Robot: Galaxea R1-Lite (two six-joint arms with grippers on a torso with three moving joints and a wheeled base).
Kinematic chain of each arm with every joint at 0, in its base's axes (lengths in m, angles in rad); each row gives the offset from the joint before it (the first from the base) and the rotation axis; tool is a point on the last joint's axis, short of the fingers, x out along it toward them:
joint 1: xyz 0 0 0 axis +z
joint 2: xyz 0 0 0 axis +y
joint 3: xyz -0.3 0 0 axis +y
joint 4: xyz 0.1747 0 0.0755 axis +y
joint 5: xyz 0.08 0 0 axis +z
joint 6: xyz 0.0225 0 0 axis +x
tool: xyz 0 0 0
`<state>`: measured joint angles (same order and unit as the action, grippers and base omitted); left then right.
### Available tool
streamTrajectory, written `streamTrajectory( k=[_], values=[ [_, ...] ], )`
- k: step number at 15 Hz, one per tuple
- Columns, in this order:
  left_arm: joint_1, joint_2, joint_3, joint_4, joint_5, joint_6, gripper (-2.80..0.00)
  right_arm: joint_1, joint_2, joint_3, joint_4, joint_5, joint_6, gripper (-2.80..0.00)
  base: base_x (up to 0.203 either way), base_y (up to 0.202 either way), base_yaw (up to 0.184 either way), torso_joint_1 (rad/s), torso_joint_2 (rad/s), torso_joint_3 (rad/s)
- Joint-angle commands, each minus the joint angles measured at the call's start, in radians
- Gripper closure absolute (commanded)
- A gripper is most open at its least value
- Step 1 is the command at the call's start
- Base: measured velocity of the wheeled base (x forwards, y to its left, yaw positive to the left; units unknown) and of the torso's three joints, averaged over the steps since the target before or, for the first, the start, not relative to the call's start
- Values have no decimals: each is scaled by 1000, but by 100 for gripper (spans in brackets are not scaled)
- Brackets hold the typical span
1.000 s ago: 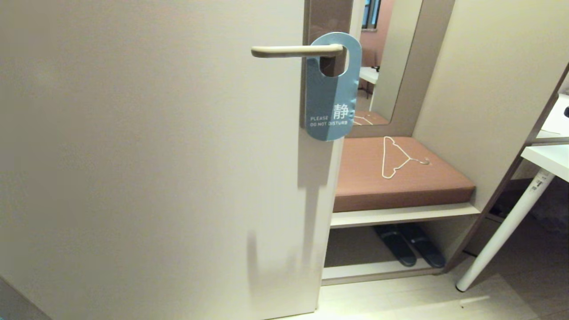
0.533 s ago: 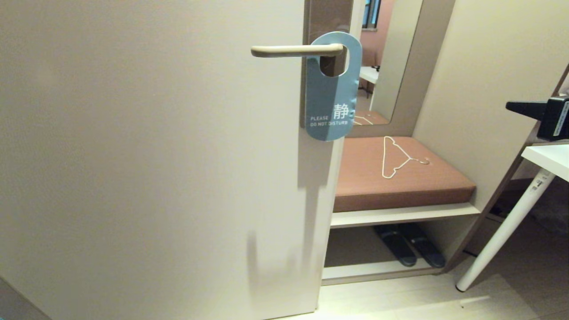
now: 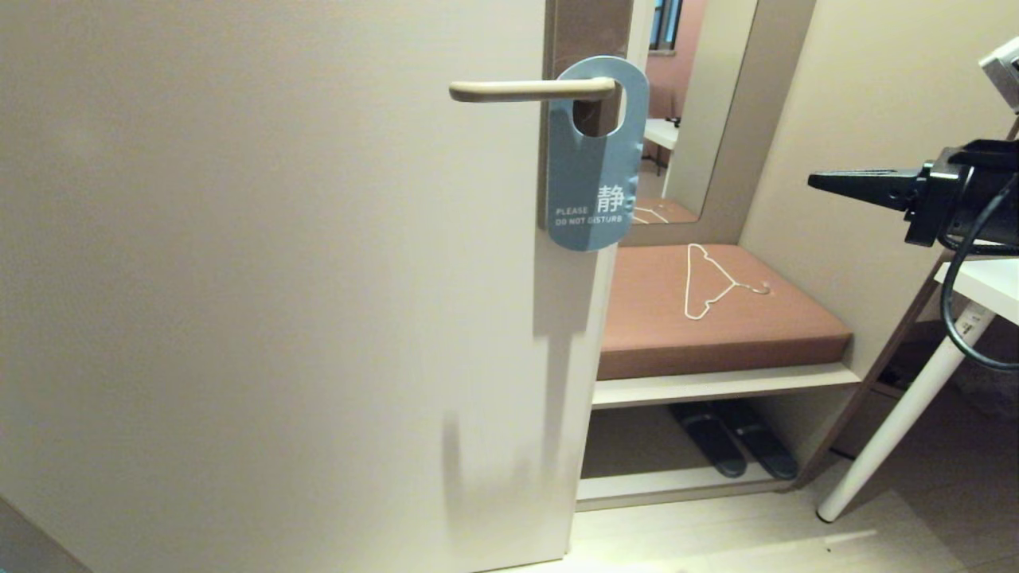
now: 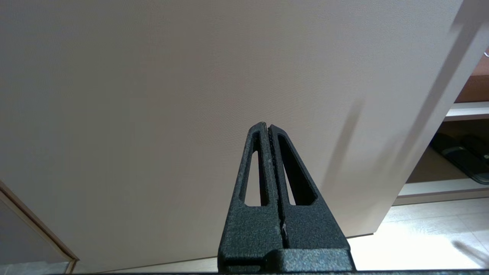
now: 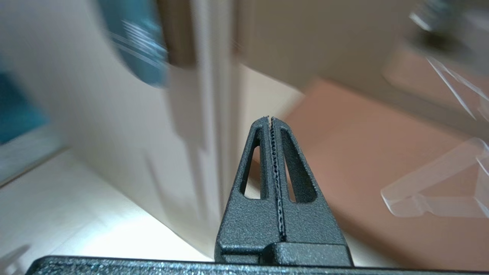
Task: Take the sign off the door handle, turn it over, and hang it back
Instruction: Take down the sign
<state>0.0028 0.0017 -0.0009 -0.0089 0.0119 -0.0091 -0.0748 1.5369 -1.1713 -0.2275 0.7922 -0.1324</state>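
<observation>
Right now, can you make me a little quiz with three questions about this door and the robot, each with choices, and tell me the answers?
1. Where is the sign?
A. Lying on the brown cushion
B. Hanging on the door handle
C. Held by a gripper

2. What colour is the face of the sign that we see?
A. Blue-grey with white words
B. Red with black words
C. Plain white

3. How are the fingers of the right gripper?
A. Wide open
B. Shut on the sign
C. Shut, holding nothing

Answers:
1 B: the handle passes through the sign's big hole.
2 A: it shows PLEASE DO NOT DISTURB in white on blue-grey.
3 C: the fingers press together in the air to the right, apart from the sign.
</observation>
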Motion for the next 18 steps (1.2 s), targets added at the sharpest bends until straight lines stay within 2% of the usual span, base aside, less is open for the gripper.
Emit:
streamTrajectory(
  k=[1,3,4,7,14,15,18],
  values=[
    [0,0,1,0,0,0,0,17,57,-24,-15,87,0,0,0,0,0,0,0,0],
    [0,0,0,0,0,0,0,46,79,-40,-20,180,-2,0,0,0,0,0,0,0],
    [0,0,1,0,0,0,0,68,91,-51,-20,194,-2,0,0,0,0,0,0,0],
    [0,0,1,0,0,0,0,110,116,-73,-20,196,-3,0,0,0,0,0,0,0],
    [0,0,-1,0,0,0,0,151,135,-71,-21,197,-6,0,0,0,0,0,0,0],
    [0,0,1,0,0,0,0,153,137,-71,-21,198,-6,-280,0,0,0,0,0,0],
    [0,0,0,0,0,0,0,165,144,-70,-21,200,-7,-280,0,0,0,0,0,0]
  ],
)
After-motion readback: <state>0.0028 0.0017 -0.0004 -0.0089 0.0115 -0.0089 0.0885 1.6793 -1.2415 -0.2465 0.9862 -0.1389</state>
